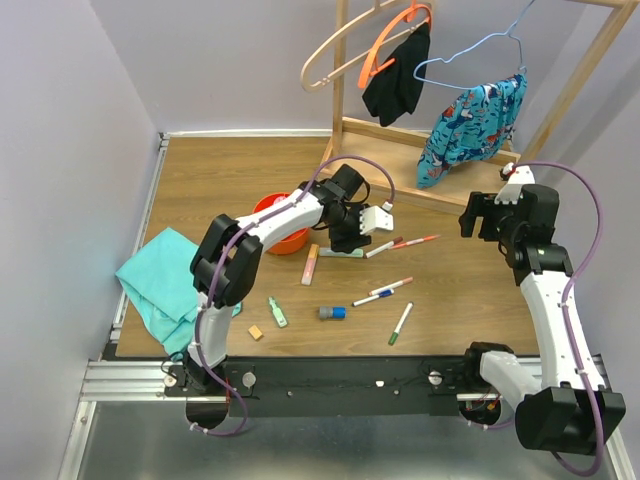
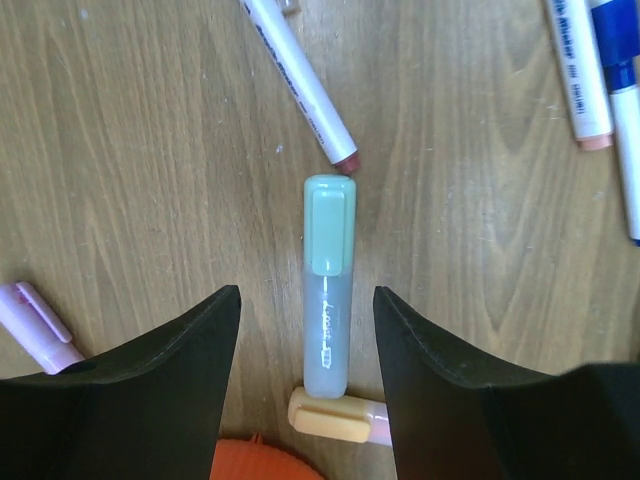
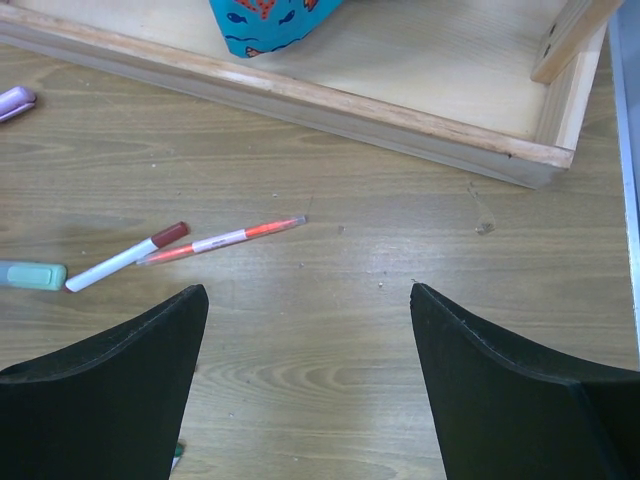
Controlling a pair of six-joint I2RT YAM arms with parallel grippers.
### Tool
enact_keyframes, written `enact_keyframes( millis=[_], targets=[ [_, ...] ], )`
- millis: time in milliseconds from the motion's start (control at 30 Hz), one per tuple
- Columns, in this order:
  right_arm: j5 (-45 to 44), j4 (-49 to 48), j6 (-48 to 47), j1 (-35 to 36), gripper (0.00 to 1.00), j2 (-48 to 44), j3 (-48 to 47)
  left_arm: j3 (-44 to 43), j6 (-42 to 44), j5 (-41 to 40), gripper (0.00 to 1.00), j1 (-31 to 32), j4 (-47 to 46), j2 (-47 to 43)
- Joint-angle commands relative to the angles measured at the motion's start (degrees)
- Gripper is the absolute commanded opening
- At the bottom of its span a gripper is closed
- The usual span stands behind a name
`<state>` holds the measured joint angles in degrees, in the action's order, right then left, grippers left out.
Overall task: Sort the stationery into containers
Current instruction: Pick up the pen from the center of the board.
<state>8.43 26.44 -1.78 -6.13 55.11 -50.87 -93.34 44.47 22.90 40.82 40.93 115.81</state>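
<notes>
A pale green highlighter (image 2: 328,290) lies flat on the wood between the fingers of my left gripper (image 2: 305,292). The jaws stand open, with a gap on each side of it. In the top view this gripper (image 1: 350,243) hangs just right of the orange organiser (image 1: 283,222), whose rim (image 2: 265,462) shows left of the jaws. A yellow-capped pink highlighter (image 2: 335,417) lies across the green one's end. A white marker with a red cap (image 2: 305,90) points at the green cap. My right gripper (image 3: 310,290) is open over bare wood, at the table's right (image 1: 480,215).
Loose on the table: two markers (image 1: 382,292), a green-tipped marker (image 1: 400,323), an orange pen (image 1: 415,241), a blue-grey piece (image 1: 332,313), a small green highlighter (image 1: 277,312), a tan cube (image 1: 255,332). A teal cloth (image 1: 165,285) lies left. The wooden rack base (image 1: 420,165) stands behind.
</notes>
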Motion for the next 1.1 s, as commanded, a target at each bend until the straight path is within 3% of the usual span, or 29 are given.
enact_keyframes(
  millis=[0, 333, 667, 967, 1067],
  targets=[
    [1.42, -0.6, 0.2, -0.37, 0.9, -1.06, 0.77, -2.72, -1.93, -2.94, 0.63, 0.31, 1.43, 3.8],
    [2.3, -1.48, -0.41, -0.37, 0.9, -0.62, 1.65, -5.8, -3.77, -2.5, 0.6, 1.37, 1.7, 7.94],
    [2.47, -2.09, 0.29, -0.37, 0.9, -0.53, 1.83, -2.55, -4.92, -2.24, 0.53, 2.16, 0.3, 8.73],
    [1.77, -1.91, 0.2, -0.37, 0.89, -0.44, 2.0, -1.85, -5.53, -1.11, 0.39, 2.25, 0.91, 8.82],
    [1.42, -1.83, 0.02, -0.37, 0.89, -0.44, 1.83, -1.67, -6.06, -0.31, 0.29, 2.34, 1.26, 8.3]
  ],
)
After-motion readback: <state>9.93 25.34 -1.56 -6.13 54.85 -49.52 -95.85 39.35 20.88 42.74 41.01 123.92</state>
